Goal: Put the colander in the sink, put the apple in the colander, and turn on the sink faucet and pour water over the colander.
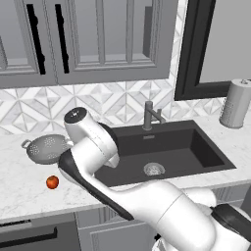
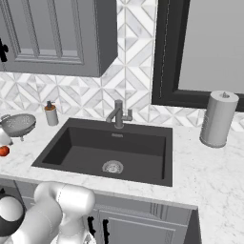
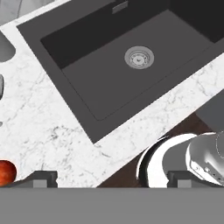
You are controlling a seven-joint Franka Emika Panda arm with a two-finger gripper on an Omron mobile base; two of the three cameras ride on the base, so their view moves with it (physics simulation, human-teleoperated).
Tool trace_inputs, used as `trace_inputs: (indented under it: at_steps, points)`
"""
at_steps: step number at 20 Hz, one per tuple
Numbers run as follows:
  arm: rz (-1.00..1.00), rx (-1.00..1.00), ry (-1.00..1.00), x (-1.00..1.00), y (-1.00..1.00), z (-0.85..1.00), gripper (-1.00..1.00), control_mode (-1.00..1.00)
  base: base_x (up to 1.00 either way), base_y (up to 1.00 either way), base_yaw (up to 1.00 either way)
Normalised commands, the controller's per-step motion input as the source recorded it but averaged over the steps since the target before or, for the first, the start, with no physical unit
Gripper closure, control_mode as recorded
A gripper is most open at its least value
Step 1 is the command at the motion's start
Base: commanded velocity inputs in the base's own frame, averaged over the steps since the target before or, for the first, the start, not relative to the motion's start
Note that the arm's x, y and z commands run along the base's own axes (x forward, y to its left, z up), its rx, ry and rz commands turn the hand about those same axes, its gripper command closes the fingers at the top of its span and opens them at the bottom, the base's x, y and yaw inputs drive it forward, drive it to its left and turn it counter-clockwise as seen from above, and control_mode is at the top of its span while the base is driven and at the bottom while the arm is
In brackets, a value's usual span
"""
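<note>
The grey perforated colander (image 1: 46, 148) (image 2: 19, 125) stands on the marble counter left of the sink (image 1: 186, 147) (image 2: 81, 152). The small red apple (image 1: 52, 182) (image 2: 4, 151) lies on the counter in front of the colander. The dark sink faucet (image 1: 149, 116) (image 2: 118, 114) rises behind the basin, and no water runs from it. My gripper (image 3: 113, 179) is open and empty, hovering above the counter's front edge at the sink's left corner. In the hand view the apple (image 3: 5, 173) lies just left of my left fingertip (image 3: 41, 178), and the colander's rim (image 3: 4, 48) shows at the left edge.
A paper towel roll (image 1: 236, 104) (image 2: 218, 119) stands right of the sink. A brown-topped soap dispenser (image 2: 51, 114) sits between colander and faucet. The silver drain (image 1: 154, 169) (image 3: 139, 57) lies mid-basin. Wall cabinets (image 1: 98, 39) hang above the counter.
</note>
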Motion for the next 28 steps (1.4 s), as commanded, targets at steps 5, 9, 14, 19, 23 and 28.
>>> trace_inputs:
  at_steps: [5,9,14,19,23,28]
  points:
    - [-0.08,0.05,0.01,0.06,0.05,-0.07,-1.0,-1.0,0.0,0.0,0.0]
    - [-0.03,0.09,0.01,0.25,0.0,0.0,-1.0,-1.0,0.0,0.0,0.0]
    - [0.0,0.18,-0.02,0.39,0.0,0.0,-1.0,-1.0,0.0,0.0,0.0]
    - [0.0,0.29,-0.1,0.32,0.0,0.0,-1.0,-1.0,0.0,0.0,0.0]
    - [0.0,0.28,-0.14,0.33,0.07,0.0,-1.0,-1.0,0.0,0.0,0.0]
    - [0.0,0.2,-0.09,0.04,0.34,0.0,-1.0,-1.0,0.0,0.0,0.0]
